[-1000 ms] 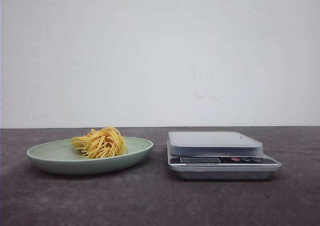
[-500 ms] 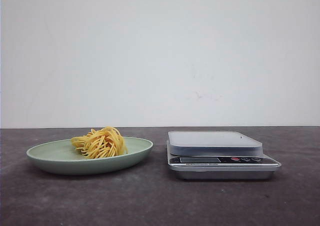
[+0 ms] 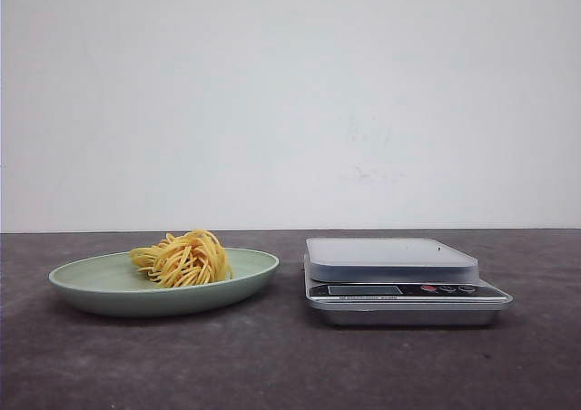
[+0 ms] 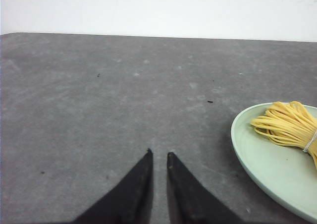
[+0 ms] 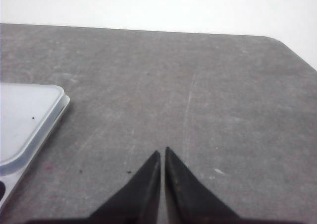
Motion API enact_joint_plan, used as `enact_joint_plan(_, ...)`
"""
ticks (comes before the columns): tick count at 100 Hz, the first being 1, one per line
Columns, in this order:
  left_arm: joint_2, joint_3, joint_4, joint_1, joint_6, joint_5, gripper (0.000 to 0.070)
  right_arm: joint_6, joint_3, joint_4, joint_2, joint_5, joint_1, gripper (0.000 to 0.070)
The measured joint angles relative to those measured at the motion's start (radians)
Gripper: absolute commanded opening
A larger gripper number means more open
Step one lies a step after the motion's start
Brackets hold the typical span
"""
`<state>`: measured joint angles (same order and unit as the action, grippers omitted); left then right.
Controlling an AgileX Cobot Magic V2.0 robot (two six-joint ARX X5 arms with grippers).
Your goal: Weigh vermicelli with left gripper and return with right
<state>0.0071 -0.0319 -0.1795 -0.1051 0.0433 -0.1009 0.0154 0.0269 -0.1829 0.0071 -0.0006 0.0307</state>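
The vermicelli (image 3: 182, 258), a nest of yellow strands, lies on a pale green plate (image 3: 100, 287) at the left of the table. It also shows in the left wrist view (image 4: 290, 126), on the plate (image 4: 267, 167). My left gripper (image 4: 159, 153) hovers over bare table beside the plate, its fingers nearly together with a narrow gap and nothing between them. My right gripper (image 5: 162, 150) is shut and empty over bare table, beside the scale (image 5: 25, 120). Neither gripper shows in the front view.
A silver kitchen scale (image 3: 399, 278) with a flat platform and a display stands to the right of the plate. The table is dark grey; its far right corner (image 5: 277, 40) shows in the right wrist view. A white wall is behind.
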Motion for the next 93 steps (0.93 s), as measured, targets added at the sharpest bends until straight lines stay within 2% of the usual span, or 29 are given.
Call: enact_joint_plan(93, 0.0, 0.0, 0.0, 0.0, 0.0, 0.0, 0.0013, 0.0, 0.0, 0.014, 0.0, 0.0, 0.0, 0.0007)
